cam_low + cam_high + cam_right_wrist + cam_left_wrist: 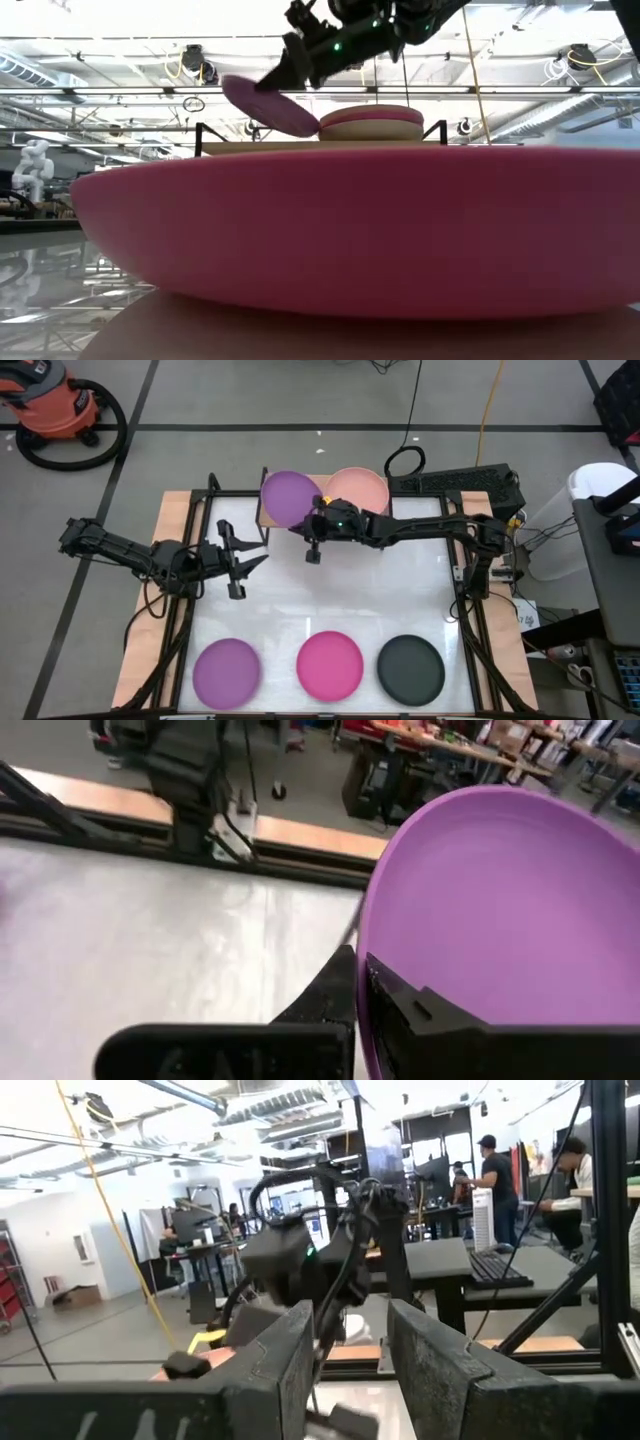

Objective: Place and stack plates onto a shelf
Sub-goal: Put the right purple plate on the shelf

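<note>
My right gripper [318,520] is shut on a purple plate [289,495] over the left half of the shelf [250,148] at the table's far edge. The low view shows this plate [268,105] tilted. A salmon pink plate [358,488] lies on the shelf's right half, on top of a beige one [370,130]. A second purple plate [227,668], a magenta plate [330,663] and a black plate [411,666] lie flat along the table's near edge. My left gripper [245,560] is open and empty over the table's left side. My right gripper pinches the purple plate's rim [372,945] between its two fingers, one finger inside the dish [425,1012] and one under it [325,995]. The fingers come from the table's right, slanting down. The plate is tilted, left side raised, right edge [312,128] low beside the stack; whether it touches there, I cannot tell.
The table's middle [330,585] is bare white between the shelf and the three near plates. The magenta plate [360,230] fills the low view's foreground. Black frame posts [213,485] stand at the table's far corners. People sit at desks in the room [560,1170] beyond.
</note>
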{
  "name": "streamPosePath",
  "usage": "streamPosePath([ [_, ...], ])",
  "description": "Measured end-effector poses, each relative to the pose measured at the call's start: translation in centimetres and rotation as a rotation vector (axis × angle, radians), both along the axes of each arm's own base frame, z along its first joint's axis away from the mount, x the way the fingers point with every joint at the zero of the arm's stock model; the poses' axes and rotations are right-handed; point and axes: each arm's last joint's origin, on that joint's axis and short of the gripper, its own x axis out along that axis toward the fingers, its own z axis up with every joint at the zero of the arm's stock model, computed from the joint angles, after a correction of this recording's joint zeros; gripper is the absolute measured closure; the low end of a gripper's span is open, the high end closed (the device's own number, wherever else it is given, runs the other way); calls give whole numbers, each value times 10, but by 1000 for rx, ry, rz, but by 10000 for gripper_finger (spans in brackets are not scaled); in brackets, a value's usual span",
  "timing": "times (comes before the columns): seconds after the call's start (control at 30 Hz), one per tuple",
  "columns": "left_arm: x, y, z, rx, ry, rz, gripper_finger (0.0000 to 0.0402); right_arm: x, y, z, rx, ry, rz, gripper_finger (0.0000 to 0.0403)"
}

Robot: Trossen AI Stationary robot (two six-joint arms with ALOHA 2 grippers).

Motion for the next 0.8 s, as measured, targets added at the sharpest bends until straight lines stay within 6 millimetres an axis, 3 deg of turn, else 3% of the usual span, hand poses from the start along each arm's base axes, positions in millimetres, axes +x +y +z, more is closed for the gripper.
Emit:
streamPosePath([
  [0.33, 1, 4, 0, 2, 2, 24, 266, 2, -11, -20, 22, 78, -16, 403],
  [0.8, 1, 4, -1, 3, 7, 26, 266, 0, -11, -25, 31, 140, -10, 396],
])
